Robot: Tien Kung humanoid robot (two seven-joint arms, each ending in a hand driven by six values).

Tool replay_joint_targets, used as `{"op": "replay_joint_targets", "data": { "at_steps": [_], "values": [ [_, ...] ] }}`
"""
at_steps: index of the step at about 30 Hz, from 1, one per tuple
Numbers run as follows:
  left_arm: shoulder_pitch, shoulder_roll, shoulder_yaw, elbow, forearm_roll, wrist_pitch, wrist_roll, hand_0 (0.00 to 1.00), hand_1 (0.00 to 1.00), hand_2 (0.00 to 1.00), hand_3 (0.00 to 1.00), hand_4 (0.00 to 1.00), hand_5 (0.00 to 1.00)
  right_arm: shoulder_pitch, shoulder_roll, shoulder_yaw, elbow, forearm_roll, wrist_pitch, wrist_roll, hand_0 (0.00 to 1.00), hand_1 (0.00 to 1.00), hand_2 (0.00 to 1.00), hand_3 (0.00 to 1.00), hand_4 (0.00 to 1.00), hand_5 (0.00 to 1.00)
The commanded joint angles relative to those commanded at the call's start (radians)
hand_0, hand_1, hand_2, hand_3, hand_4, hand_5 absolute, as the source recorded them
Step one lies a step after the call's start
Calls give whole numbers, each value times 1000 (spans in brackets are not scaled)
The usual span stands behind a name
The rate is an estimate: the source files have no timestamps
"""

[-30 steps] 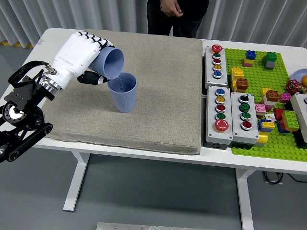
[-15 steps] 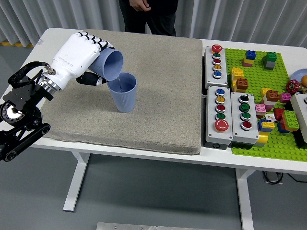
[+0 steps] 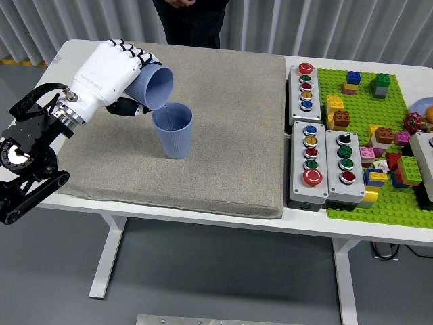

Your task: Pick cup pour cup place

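Two blue cups, left hand (image 3: 111, 74) grasping tilted cup (image 3: 154, 87), mouth over upright cup (image 3: 173, 130), contents unclear

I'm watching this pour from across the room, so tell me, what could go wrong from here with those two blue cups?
1. The left hand holds the tilted cup with its lip at the very rim of the standing cup; a small drift toward the hand could spill onto the grey mat.
2. The two cups sit nearly touching, so lowering or turning the held one might knock the free-standing cup over.
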Motion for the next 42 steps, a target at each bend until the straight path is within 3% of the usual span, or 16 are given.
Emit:
{"op": "replay_joint_targets", "data": {
  "at_steps": [35, 42],
  "values": [
    [-17, 2, 18, -4, 3, 9, 18, 499, 476, 503, 520, 791, 172, 7, 0, -3, 0, 9, -2, 1, 722, 689, 735, 702, 324, 290],
    [3, -6, -15, 23, -161, 16, 6, 499, 479, 506, 521, 789, 170, 8, 0, -3, 0, 9, -2, 1, 722, 689, 735, 703, 324, 289]
  ]
}}
